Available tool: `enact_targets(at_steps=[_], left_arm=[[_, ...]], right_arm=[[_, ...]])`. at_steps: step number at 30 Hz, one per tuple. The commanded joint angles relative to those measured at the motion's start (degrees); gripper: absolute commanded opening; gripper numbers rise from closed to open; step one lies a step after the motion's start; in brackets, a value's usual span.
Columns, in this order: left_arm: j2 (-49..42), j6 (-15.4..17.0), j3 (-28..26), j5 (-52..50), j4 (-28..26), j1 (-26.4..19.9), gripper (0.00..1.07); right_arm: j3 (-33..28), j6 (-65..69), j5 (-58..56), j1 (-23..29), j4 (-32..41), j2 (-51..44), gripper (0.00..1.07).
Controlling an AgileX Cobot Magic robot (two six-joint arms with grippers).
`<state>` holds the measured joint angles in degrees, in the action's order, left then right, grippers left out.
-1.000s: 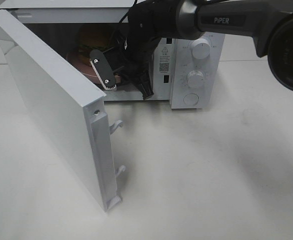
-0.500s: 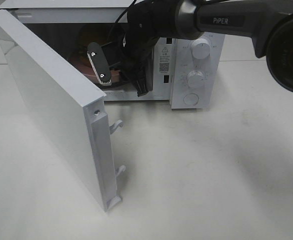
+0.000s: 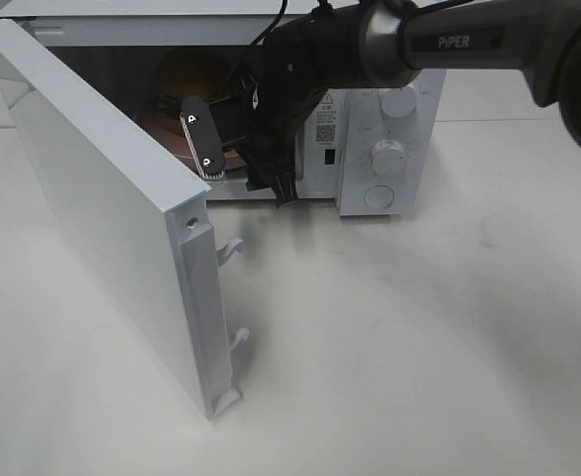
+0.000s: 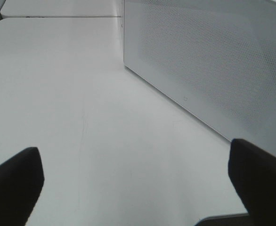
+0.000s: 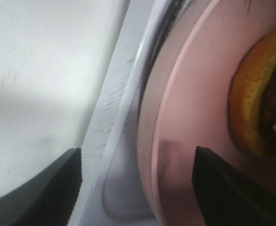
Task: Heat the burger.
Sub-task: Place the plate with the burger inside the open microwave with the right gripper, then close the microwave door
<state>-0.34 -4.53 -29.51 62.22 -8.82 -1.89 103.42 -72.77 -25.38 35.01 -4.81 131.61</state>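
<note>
One matte white tabletop [image 3: 419,337]

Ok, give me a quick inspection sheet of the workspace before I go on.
Surface: white table, no marks seen.
Job's things: burger on pink plate inside microwave; door open.
Clutter: nothing seen.
Grippers: right claw open at microwave's mouth, plate rim between its fingers; left claw open, empty, beside door.
Cables: black cable along right arm.
Surroundings: nothing seen.
</note>
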Motion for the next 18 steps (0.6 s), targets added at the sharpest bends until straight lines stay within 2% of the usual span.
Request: enact_targets(at_steps=[1, 9, 18], left_arm=[[-0.9, 0.1, -0.1, -0.7, -0.5, 0.1, 1.00], [-0.9, 0.1, -0.1, -0.7, -0.5, 0.1, 1.00], [-0.9, 0.1, -0.1, -0.7, -0.5, 0.1, 1.00]], right_arm=[[-3.4, 0.3, 2.1, -0.1, -0.1, -2.8, 0.70], [-11.6, 0.1, 6.4, -0.1, -0.1, -8.0, 0.73], [-17.4, 0.1, 7.9, -0.1, -0.1, -12.1, 0.73]])
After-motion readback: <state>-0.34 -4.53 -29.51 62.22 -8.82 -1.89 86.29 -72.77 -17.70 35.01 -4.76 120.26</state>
